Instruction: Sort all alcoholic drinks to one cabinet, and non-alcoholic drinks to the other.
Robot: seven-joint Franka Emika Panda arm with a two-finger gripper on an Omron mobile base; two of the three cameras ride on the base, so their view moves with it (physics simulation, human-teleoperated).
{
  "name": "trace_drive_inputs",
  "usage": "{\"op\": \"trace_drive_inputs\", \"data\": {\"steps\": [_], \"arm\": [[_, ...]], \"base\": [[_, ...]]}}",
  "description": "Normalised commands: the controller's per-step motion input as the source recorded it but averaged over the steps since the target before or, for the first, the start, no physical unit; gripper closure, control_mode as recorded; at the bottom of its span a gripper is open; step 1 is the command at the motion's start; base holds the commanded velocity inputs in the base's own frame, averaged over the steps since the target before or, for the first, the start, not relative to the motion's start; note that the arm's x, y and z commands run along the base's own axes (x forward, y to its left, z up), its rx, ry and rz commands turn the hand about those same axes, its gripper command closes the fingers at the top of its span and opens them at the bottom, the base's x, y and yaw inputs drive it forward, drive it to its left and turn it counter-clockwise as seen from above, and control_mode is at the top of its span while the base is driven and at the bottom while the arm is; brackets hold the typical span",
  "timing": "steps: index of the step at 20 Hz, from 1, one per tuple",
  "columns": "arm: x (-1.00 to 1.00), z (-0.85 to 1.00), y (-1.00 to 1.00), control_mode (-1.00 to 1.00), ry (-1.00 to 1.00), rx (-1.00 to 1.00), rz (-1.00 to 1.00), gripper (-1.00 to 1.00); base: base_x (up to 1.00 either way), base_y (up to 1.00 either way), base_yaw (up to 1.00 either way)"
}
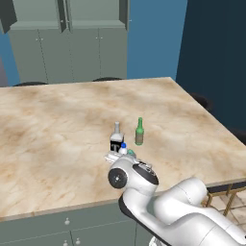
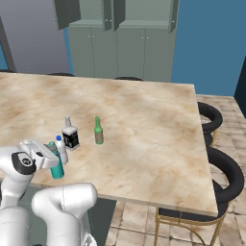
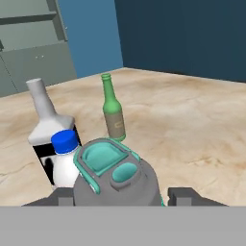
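Bottles stand close together on the marble surface point(image 1: 57, 129) — teal bottle point(image 3: 115, 180) right between the jaws, one on each side. I cannot tell if they grip it — white bottle point(image 3: 65, 163) just beside, green bottle point(image 3: 112, 109) behind.

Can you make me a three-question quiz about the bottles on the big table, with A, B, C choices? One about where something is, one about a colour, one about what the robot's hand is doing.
1. Where does the green glass bottle stand?
A. Apart from the other three bottles, on the counter
B. Inside a cabinet
C. Lying on the floor

2. What colour is the cap of the white bottle?
A. Red
B. Blue
C. Yellow

3. What is the gripper doing?
A. Holding the green bottle in the air
B. Its jaws stand on either side of the teal bottle
C. Touching a cabinet door

Answers:
1 A, in both base views it stands upright by itself, off to the side of the group.
2 B, the hand view shows a blue cap.
3 B, the hand view shows the grey-topped teal bottle between the two finger tips.
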Motion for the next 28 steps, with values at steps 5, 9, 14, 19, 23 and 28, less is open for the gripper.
{"op": "trace_drive_inputs", "data": {"steps": [5,9,14,19,23,28], "arm": [[0.0,0.0,0.0,-1.0,0.0,0.0,0.01,1.0],[0.0,0.0,0.02,-1.0,0.0,0.0,0.0,1.0],[-0.06,0.0,-0.03,-1.0,0.0,0.0,-0.01,1.0],[-0.05,0.23,-0.07,-1.0,-0.01,0.0,-0.04,1.0],[0.0,0.57,-0.06,-1.0,0.02,-0.02,-0.05,1.0],[-0.16,0.55,-0.1,-1.0,0.04,-0.02,-0.06,1.0]], "base": [[0.0,0.0,0.0],[0.0,0.0,0.0],[0.0,0.0,0.0],[0.0,0.0,0.0],[0.0,0.0,0.0],[0.0,0.0,0.0]]}}
